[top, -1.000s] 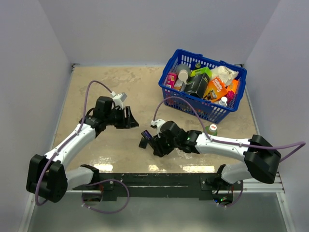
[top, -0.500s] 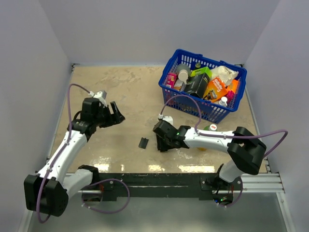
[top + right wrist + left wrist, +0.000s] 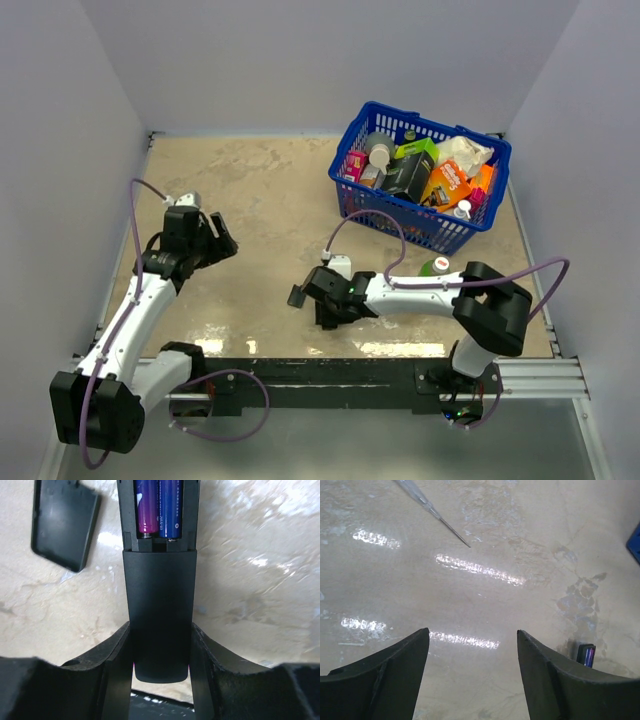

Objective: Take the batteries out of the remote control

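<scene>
remote control (image 3: 160,595) sits lengthwise between the right gripper (image 3: 161,632) fingers (image 3: 117,660), both pads pressed on its long edges, so clamped on its near end. Far end runs out past the fingertips and off the top of the right wrist view. Batteries (image 3: 147,505) are in the open bay just beyond the fingertips, two side by side, purple on the left, blue on the right, spring contacts at their near ends. Cover piece (image 3: 62,522) lies flat on the table (image 3: 260,570), ahead and left of the left finger, not touching the remote control. Top view only shows the right gripper (image 3: 322,303) low on the table with the cover piece (image 3: 297,295) just beside it; the bay and cells can't be made out there. Left gripper (image 3: 472,637) is well apart from all this, fingers (image 3: 385,680) spread wide with only bare table (image 3: 485,605) between them; in the top view it sits at (image 3: 222,240). Left wrist view alone picks up a thin grey stick (image 3: 432,510) lying well ahead and left of the fingers, plus a small dark object with a purple sheen (image 3: 586,655) just outside the right finger; can't tell what it is. Blue basket (image 3: 420,175) of packets is far beyond the right gripper, with a green-capped item (image 3: 435,267) near the right arm.
</scene>
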Robot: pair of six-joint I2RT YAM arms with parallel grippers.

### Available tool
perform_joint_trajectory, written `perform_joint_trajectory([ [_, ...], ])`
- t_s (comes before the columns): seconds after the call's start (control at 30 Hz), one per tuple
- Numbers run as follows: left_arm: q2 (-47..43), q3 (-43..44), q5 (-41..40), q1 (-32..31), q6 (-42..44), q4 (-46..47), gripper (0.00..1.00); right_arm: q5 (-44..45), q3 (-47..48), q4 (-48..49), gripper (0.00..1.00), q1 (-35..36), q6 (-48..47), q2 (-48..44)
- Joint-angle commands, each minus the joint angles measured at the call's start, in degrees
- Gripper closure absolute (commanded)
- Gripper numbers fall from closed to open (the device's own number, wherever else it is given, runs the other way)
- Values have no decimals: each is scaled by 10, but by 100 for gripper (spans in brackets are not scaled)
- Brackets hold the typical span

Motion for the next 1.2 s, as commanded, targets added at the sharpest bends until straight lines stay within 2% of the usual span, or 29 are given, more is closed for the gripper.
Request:
perform_joint_trajectory([
  [0.0,-3,0,-73,6,-25,-18,26,18,7,-9,78,15,61,0],
  [0.23,-13,-4,-108,6,-44,-26,26,25,32,-40,59,29,91,14],
  [0.4,-11,-3,-112,6,-46,-30,26,32,35,-47,53,30,96,12],
  [0.6,6,6,-95,6,-38,-28,24,43,41,-62,39,31,101,-8],
  [0.87,81,51,-157,14,-79,-24,28,46,28,-46,38,30,51,-82],
  [1.03,150,99,-179,27,-139,-19,32,60,-10,6,40,30,-29,-194],
  [1.17,243,158,-172,31,-180,-25,37,76,-36,22,41,30,-85,-269],
])
